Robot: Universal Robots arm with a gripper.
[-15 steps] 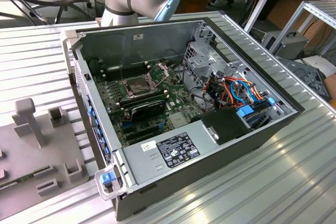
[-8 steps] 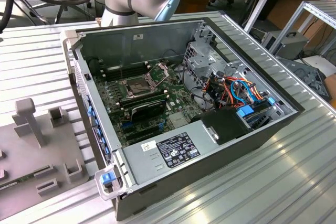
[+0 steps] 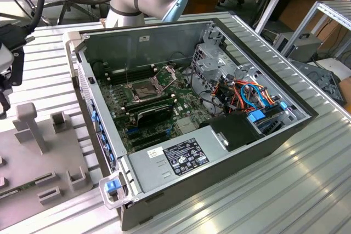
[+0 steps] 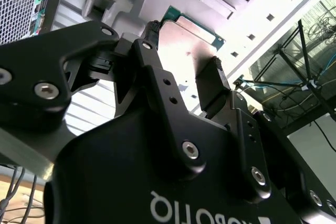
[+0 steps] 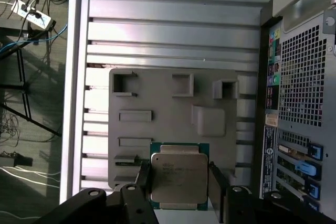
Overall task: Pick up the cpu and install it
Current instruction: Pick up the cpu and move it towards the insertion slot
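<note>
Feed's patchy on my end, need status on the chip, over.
Gripper shut on chip, held over grey tray. Socket in case uncovered, frame raised. Nothing blocking the socket.

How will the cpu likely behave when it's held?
Likely rigid: the cpu is a flat square with a metal top. Probably slick there, since the metal reflects light. Unlikely to roll; it is held flat over the grey tray.
</note>
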